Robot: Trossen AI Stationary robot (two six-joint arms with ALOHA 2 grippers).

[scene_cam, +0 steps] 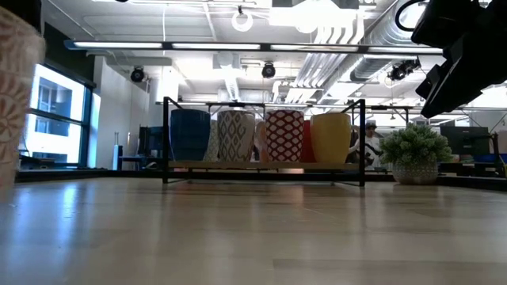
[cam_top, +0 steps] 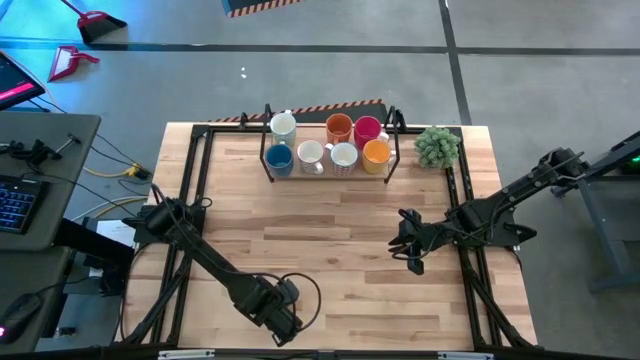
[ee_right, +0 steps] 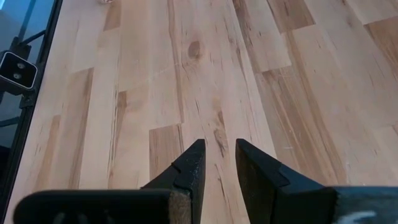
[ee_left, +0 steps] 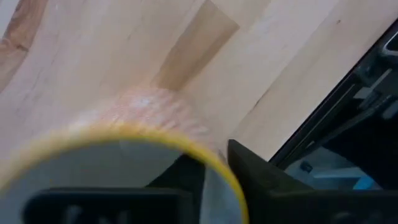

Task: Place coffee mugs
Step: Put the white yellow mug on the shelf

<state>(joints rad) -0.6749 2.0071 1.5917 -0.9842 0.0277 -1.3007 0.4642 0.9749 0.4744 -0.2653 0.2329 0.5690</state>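
Mugs: seven on rack (cam_top: 268, 160) at table's (cam_top: 330, 270) far edge — blue (cam_top: 279, 157), orange (cam_top: 339, 128), red (cam_top: 367, 129), yellow (cam_top: 376, 152), three white | eighth mug (ee_left: 124, 162), patterned, yellow-rimmed, near front edge, left gripper (ee_left: 208, 177) pinching its rim | right gripper (ee_right: 217, 162) slightly parted, empty, over bare wood.

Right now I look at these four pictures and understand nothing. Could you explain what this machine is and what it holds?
It is a robot with two arms at a wooden table. One picture looks down from above, one looks level across the tabletop, two come from wrist cameras. At the far edge a black rack holds seven mugs, a green plant beside it. The left gripper has its jaws closed on the rim of a patterned mug. The right gripper hovers over bare wood, jaws slightly apart, empty.
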